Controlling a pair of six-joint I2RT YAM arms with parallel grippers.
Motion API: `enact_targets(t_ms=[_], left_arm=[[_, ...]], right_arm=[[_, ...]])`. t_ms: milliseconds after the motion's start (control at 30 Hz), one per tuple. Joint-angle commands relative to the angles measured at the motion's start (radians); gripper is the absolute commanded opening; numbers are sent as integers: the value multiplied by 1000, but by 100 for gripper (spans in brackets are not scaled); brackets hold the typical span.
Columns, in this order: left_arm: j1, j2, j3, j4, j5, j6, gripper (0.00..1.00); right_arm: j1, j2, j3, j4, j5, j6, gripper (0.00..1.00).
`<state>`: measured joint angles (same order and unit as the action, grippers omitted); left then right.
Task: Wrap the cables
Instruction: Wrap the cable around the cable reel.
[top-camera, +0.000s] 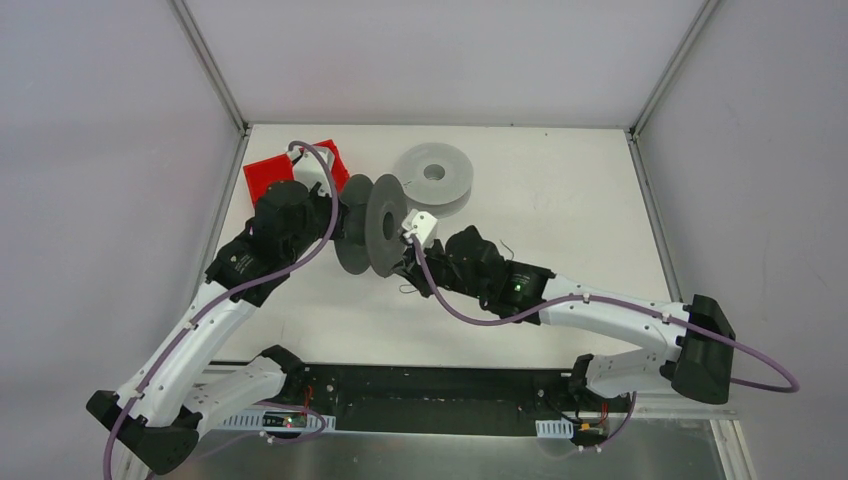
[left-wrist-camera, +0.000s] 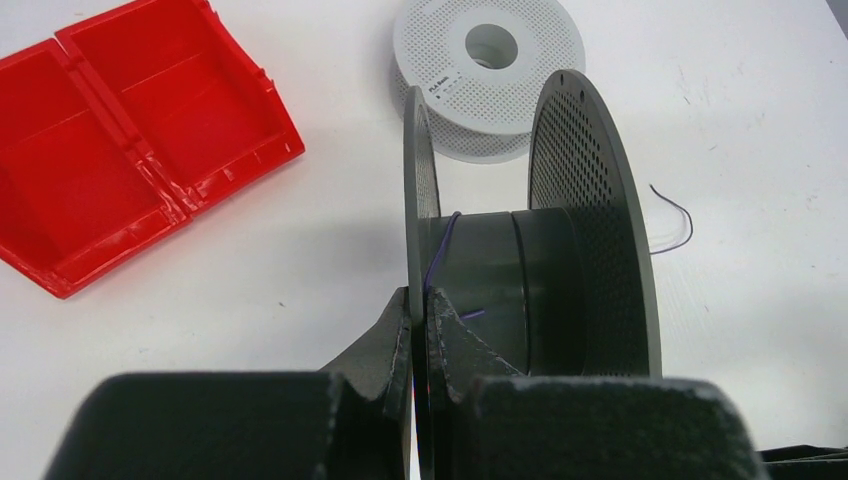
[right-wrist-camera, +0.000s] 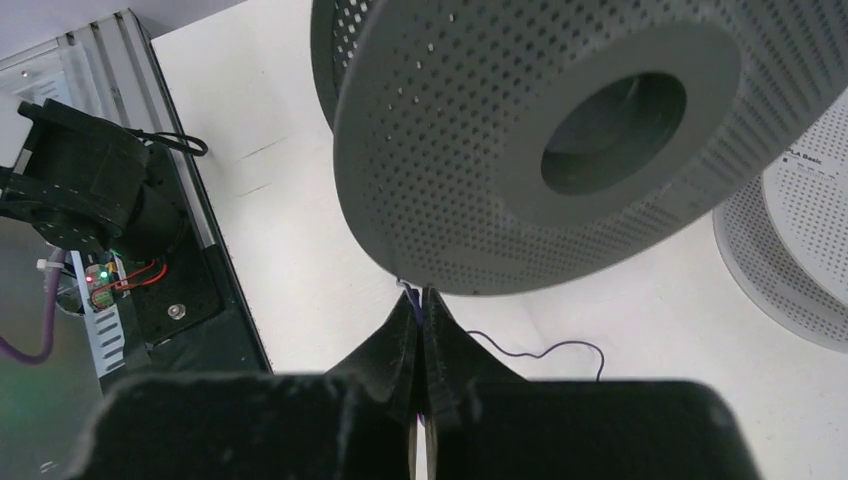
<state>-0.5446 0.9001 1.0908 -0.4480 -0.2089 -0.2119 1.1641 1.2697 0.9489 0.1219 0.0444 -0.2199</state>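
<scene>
A dark grey spool (top-camera: 372, 226) stands on edge between my two arms. My left gripper (left-wrist-camera: 419, 305) is shut on its left flange (left-wrist-camera: 419, 190) and holds it upright. A thin dark cable (left-wrist-camera: 443, 245) runs over the spool's core (left-wrist-camera: 490, 285). Its loose end curls on the table to the right (left-wrist-camera: 676, 222). My right gripper (right-wrist-camera: 421, 300) is shut on the cable just below the spool's right flange (right-wrist-camera: 500, 150). The cable's tail (right-wrist-camera: 545, 351) trails in a wavy line on the table to the right of my fingers.
A light grey spool (top-camera: 434, 176) lies flat behind the dark one, also in the left wrist view (left-wrist-camera: 488, 70). An open red box (left-wrist-camera: 120, 140) sits at the back left. The black base rail (top-camera: 440, 400) runs along the near edge.
</scene>
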Motion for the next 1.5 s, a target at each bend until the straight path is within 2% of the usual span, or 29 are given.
enact_targets(t_ms=[0, 167, 333, 500, 600, 900, 1067, 1233, 1467], left_arm=[[-5, -24, -46, 35, 17, 65, 0], [-8, -36, -71, 17, -66, -1, 0], [-8, -15, -29, -74, -123, -100, 0], [-8, -11, -46, -78, -53, -37, 0], [-8, -20, -64, -75, -11, -8, 0], [-8, -48, -86, -70, 62, -39, 0], [-8, -48, -108, -70, 120, 0, 0], [-8, -67, -114, -71, 190, 51, 0], [-6, -107, -100, -91, 258, 87, 0]], right_arm=[[2, 26, 154, -10, -8, 13, 0], [1, 80, 239, -47, -33, 50, 0], [2, 80, 212, 3, -64, 32, 0], [3, 68, 200, 42, 42, -71, 0], [1, 75, 216, 56, 106, -147, 4], [3, 130, 182, 66, 95, -295, 5], [5, 127, 163, 123, 187, -358, 8], [-6, 121, 152, 152, 232, -398, 10], [-44, 114, 109, 154, 217, -364, 12]])
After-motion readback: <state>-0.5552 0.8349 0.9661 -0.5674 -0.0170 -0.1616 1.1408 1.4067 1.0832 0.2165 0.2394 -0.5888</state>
